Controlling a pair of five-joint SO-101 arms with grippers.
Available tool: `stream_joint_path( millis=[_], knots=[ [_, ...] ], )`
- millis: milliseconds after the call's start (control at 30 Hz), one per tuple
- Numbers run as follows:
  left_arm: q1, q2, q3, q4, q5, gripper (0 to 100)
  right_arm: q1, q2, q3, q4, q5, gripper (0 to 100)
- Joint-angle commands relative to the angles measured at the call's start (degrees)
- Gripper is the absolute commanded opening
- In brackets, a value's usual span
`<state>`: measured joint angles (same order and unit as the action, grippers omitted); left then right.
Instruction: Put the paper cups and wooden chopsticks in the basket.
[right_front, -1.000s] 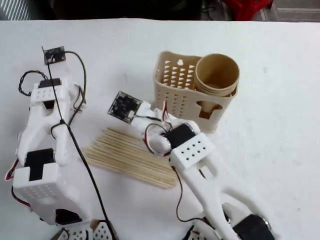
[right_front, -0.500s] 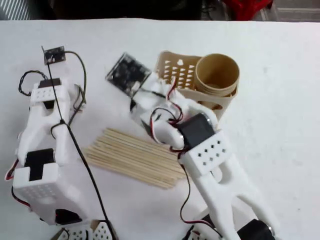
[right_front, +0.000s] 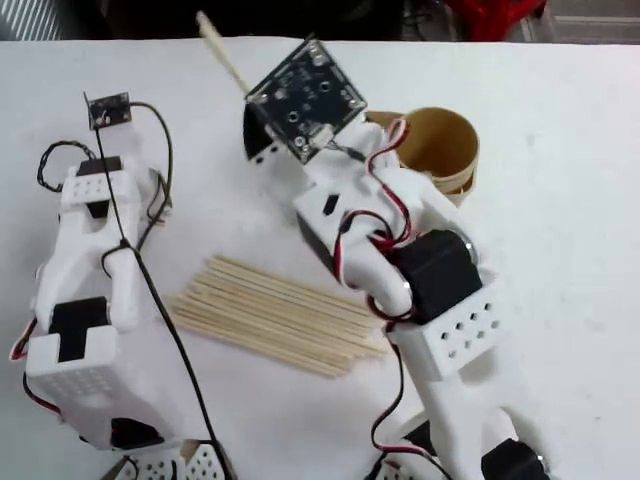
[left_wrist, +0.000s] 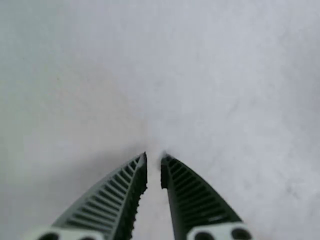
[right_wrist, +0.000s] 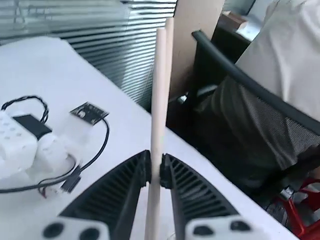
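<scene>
Over the white worktop (right_front: 560, 120), the right arm (right_front: 345, 195) has risen from the chopstick pile (right_front: 270, 315) toward 12 o'clock, next to the paper cups (right_front: 440, 140). Its pincer (right_wrist: 155, 165) is clamped on two wooden chopsticks (right_wrist: 159, 90), which point to 11 o'clock. The left pincer (left_wrist: 153, 161) is nearly closed and holds nothing.

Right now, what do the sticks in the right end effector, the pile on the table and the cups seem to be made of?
Held chopsticks, clamped in the right end effector: pale, matte, bare-looking, probably unfinished wood or bamboo.
Pile of chopsticks: same light tan, no gloss, likely the same.
Paper cups: dull brown with thin nested rims, apparently kraft paper.
</scene>
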<state>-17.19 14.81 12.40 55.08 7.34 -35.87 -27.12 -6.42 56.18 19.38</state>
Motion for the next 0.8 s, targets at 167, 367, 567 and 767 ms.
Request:
stream_joint_path(
  millis=[167, 367, 567, 767],
  knots=[
    [-0.57, -0.22, -0.26, -1.14, 0.26, 7, 8.13, 3.47, -4.48, -16.40, -0.44, 1.6],
    [-0.48, -0.22, -0.35, -1.14, 0.26, 7, 8.66, 9.89, -7.12, -18.42, -0.79, 1.6],
    [-0.22, -0.22, -0.44, -1.14, 0.26, 7, 10.07, 13.41, -7.12, -19.65, -2.02, 1.6],
    [-0.22, -0.22, -0.44, -1.14, 0.26, 7, 11.74, 12.97, -4.22, -19.65, -2.02, 1.6]
  ],
)
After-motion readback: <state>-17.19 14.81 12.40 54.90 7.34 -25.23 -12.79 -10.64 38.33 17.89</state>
